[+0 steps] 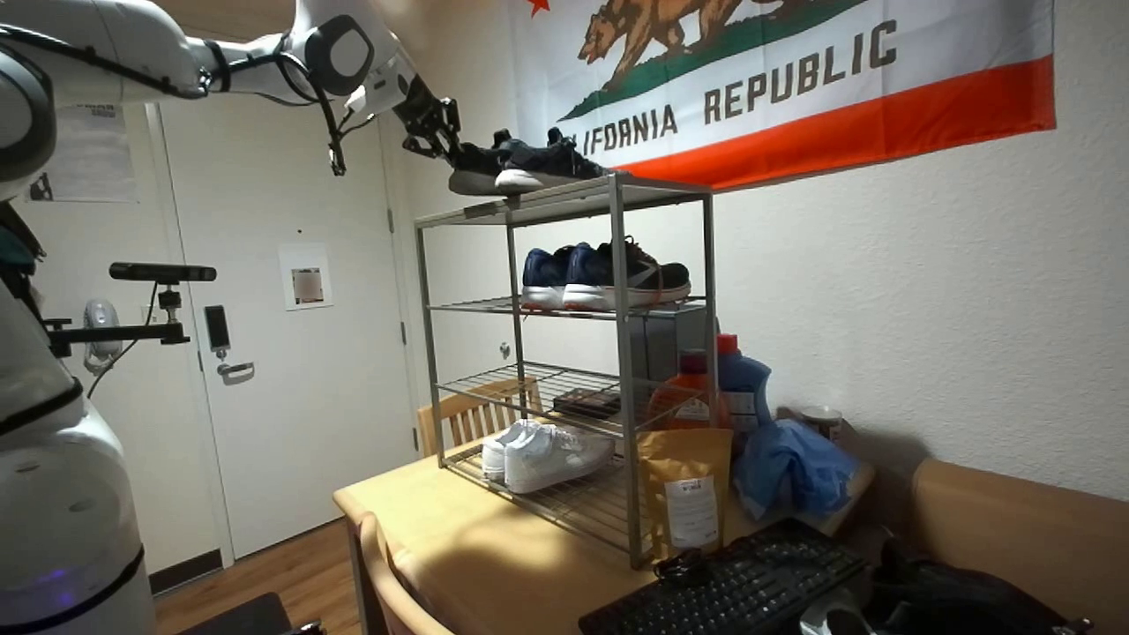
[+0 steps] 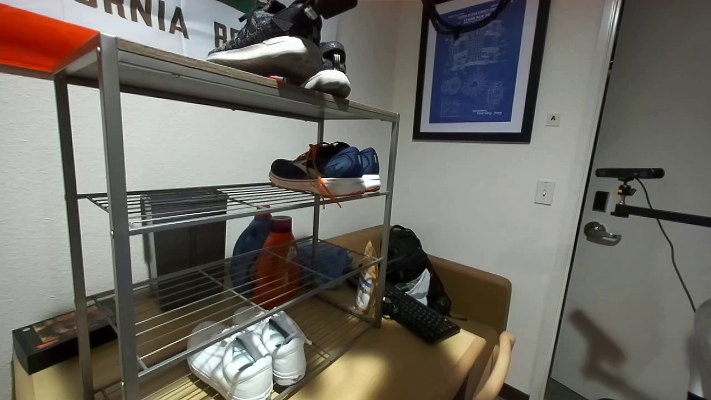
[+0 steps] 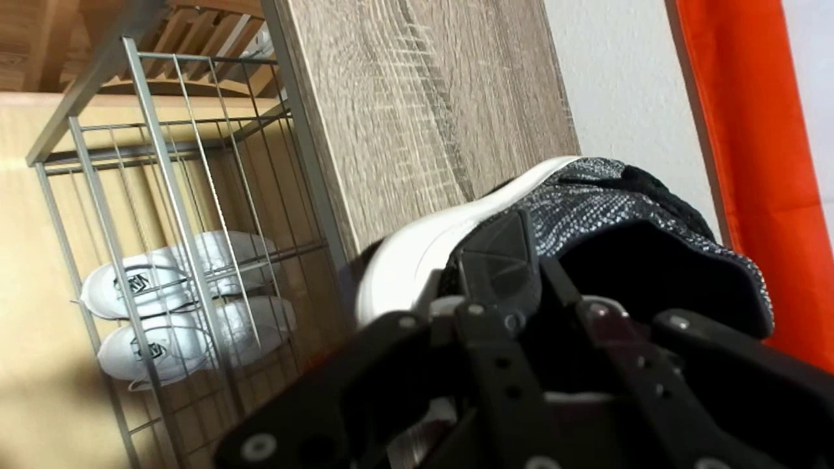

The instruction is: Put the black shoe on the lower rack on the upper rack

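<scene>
While the pincer (image 3: 533, 268), nearly closed, is apparently pinching the black shoe (image 3: 576, 207) by its heel | upper is looking light, pliant | firmer heel is suiting hold

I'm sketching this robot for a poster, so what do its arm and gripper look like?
The arm is white, with rounded links and a dark-ringed joint cap. A black cable runs along it, and a black band circles one link. The gripper is black, with two jointed fingers and small silvery screw heads. No lettering is legible on either.
</scene>
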### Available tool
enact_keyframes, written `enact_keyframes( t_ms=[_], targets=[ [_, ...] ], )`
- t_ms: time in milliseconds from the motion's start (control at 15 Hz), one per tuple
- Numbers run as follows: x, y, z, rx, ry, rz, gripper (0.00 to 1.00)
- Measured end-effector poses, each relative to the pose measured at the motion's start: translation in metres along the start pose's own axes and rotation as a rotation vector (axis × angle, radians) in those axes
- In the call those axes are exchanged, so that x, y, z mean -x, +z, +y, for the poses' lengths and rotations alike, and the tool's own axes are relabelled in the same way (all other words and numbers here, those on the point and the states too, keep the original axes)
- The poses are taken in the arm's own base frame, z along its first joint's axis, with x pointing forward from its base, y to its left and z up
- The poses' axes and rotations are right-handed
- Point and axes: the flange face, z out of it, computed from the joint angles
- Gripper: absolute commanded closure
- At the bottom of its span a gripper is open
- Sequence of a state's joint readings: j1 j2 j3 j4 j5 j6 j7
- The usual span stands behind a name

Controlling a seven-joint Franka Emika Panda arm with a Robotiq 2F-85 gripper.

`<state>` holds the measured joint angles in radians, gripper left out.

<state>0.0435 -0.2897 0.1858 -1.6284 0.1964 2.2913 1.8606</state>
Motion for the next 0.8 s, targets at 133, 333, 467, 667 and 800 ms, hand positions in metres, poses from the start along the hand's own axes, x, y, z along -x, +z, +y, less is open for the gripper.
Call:
enact_keyframes(
  t_ms=[133, 333, 467, 667, 800],
  targets=[
    [0.004, 0.003, -0.004, -0.004, 0.002, 0.004, 0.94],
    [0.005, 0.011, -0.009, -0.009, 0.009, 0.029, 0.94],
    [0.004, 0.017, -0.013, -0.008, 0.013, 0.048, 0.94],
    [0.0, 0.024, -0.018, -0.001, 0.021, 0.074, 0.94],
    [-0.003, 0.026, -0.02, 0.005, 0.022, 0.086, 0.94]
  ],
)
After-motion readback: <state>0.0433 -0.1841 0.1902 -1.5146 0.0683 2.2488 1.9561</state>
